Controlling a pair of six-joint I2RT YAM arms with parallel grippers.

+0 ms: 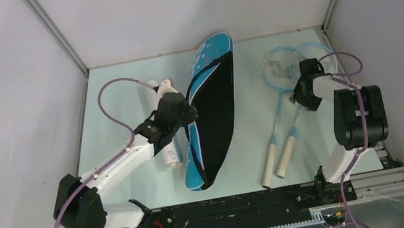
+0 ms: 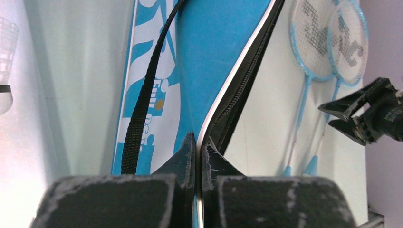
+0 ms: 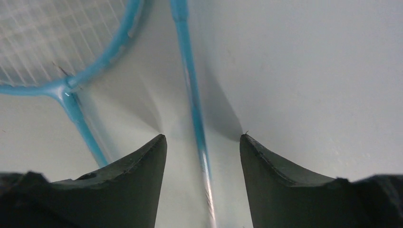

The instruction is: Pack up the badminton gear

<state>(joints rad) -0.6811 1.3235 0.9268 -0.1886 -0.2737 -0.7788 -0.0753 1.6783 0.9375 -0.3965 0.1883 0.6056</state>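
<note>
The blue "SPORT" bag [image 1: 215, 111] lies in the middle of the table with its flap raised and its black inside showing. My left gripper [image 1: 185, 114] is shut on the bag's white-piped zipper edge [image 2: 223, 99], beside the black strap [image 2: 142, 104]. The long white tube [image 1: 170, 152] lies under my left arm. Two rackets [image 1: 286, 105] lie side by side on the right, cream handles [image 1: 278, 162] near. My right gripper [image 1: 303, 95] is open, its fingers either side of one racket's shaft [image 3: 196, 128] without touching it.
The second racket's blue-rimmed head [image 3: 57, 42] lies left of my right fingers. Grey walls close in the table on three sides. The black base rail [image 1: 235, 208] runs along the near edge. My right gripper also shows in the left wrist view [image 2: 340, 116].
</note>
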